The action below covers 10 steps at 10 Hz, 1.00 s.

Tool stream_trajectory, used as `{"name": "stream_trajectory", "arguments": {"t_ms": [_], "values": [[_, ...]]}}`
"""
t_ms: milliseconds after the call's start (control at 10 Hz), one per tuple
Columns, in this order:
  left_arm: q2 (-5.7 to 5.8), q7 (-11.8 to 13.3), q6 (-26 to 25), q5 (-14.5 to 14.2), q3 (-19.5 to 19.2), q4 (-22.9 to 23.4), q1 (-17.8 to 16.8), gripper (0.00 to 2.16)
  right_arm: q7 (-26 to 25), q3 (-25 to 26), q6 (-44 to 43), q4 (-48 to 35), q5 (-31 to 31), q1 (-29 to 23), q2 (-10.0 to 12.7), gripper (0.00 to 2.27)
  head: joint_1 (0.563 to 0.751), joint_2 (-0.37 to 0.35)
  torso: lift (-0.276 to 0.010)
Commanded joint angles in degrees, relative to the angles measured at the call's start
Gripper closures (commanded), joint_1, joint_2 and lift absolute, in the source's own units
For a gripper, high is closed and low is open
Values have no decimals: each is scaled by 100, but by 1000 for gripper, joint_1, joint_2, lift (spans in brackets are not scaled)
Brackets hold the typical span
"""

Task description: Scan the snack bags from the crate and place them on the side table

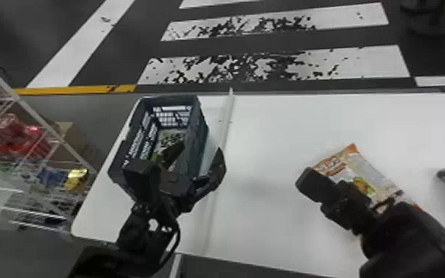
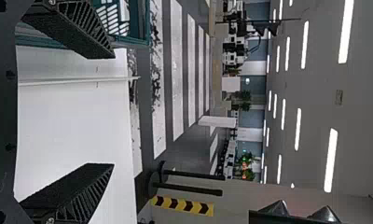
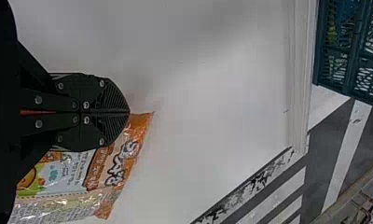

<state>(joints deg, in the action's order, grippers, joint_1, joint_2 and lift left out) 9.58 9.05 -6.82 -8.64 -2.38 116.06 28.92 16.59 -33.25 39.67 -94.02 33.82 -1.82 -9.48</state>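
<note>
Floor: a dark floor [image 1: 99,70] with worn white stripes, beyond the crate.
Tabletop: a white, smooth tabletop [image 1: 277,129] under the crate, stretching well to its right, with a raised pale strip [image 1: 229,111] just beside the crate.
Wire rack: a white metal wire rack [image 1: 40,122], left of the crate.
Crate: a dark blue-green plastic crate [image 1: 200,125] with slatted walls, the landmark here.
Left tool: a black two-fingered tool [image 2: 113,111] at the crate's near end, released, its fingers wide apart. Best kept away from the crate wall while the other side works.
Right tool: its matching black tool [image 3: 129,112], well right of the crate, clenched on the bag's edge. A firm, light pinch should do; squeezing harder may crumple the film.
Snack bag: an orange-and-white glossy plastic snack bag [image 3: 100,172], right of the crate. Scanning seems to be the step in hand: spread the code side flat towards the reader, fingers off the print, and tilt slowly against glare. The slack end could fold over the code.
</note>
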Motion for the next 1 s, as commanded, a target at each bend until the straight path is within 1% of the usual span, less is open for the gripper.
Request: {"name": "stream_trajectory", "arguments": {"t_ms": [0,300,500,600,700,900], "values": [[8,0,0,-7,-8,4,9,36,-33,99,2,103,37,50,-2,2253,695,212,-50],[0,0,0,2,1,4,18,36,-279,328,19,244,72,147,-2,2253,695,175,-50],[0,0,0,2,10,13,26,36,-376,328,19,226,55,111,-2,2253,695,148,-50],[8,0,18,2,1,13,35,36,-393,240,2,253,37,138,25,2253,695,146,-50],[8,0,18,2,1,22,44,36,-419,231,2,446,64,226,104,2253,695,149,-50],[17,0,18,-7,-17,31,70,36,-534,275,2,534,64,296,104,2253,695,157,-50]]}}
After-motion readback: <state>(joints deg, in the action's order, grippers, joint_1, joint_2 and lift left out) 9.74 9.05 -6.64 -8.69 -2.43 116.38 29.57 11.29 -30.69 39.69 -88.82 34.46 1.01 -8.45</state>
